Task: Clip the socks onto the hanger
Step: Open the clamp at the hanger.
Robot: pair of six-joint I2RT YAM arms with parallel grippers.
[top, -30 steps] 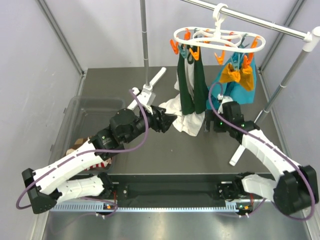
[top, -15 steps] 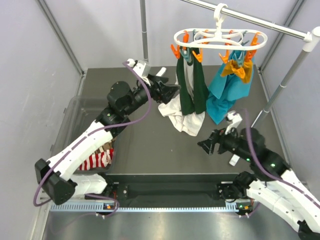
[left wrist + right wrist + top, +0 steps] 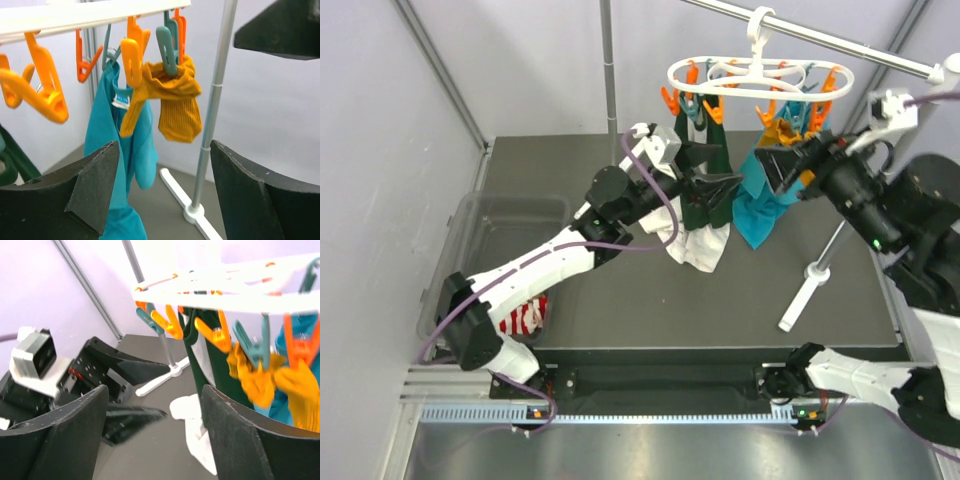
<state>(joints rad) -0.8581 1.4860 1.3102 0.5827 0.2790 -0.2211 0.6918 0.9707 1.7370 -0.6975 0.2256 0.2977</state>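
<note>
Up under white plastic oval hanger (image 3: 760,75), far right: left fingers (image 3: 90,185) spread, empty; right fingers (image 3: 240,440) spread, empty. Mustard-orange sock (image 3: 175,97) sits in teal clip (image 3: 166,47). Red-and-white striped sock (image 3: 520,318) waits near left in clear bin (image 3: 505,198). My call: fetch it by cuff, feed deep into free orange clip (image 3: 45,97).

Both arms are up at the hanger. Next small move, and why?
Probably swing the left gripper further up and right, toward the hanger's clips. It and the right gripper are both open and empty. Mustard socks are already clipped to the hanger, while a red-and-white striped sock lies in the bin on the left arm's side.
</note>
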